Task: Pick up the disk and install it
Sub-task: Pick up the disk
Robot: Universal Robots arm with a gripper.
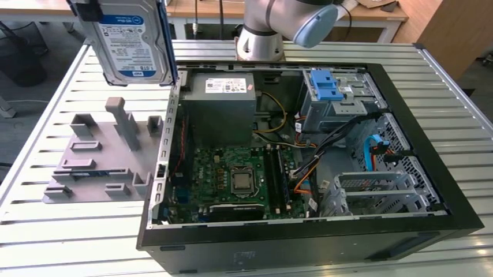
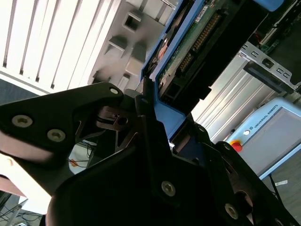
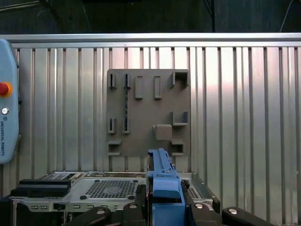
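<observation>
Disk (image 1: 131,49) hangs upright in the air, label side toward the exterior view, lifted clear of the worktop (image 1: 46,242) just outside the open computer case (image 1: 308,234), off its far corner on the exterior view's left. The gripper (image 3: 164,203) is clamped on it from both sides, its black fingers (image 2: 101,106) pressing the blue bracket rail along one edge, which probably leaves the drive's faces and connector end free for fitting. Beside the case, below the raised drive, the grey fixture plate (image 1: 92,167) with its slots and posts still holds a thin part, likely the holder that kept parts upright for grasping. Inside the case, the drive cage (image 1: 339,101) with a blue latch sits at the far side, next to the power supply (image 1: 219,101) and beyond the motherboard (image 1: 239,173). The worktop is slatted metal; wooden desks stand behind the robot arm (image 1: 285,23).
</observation>
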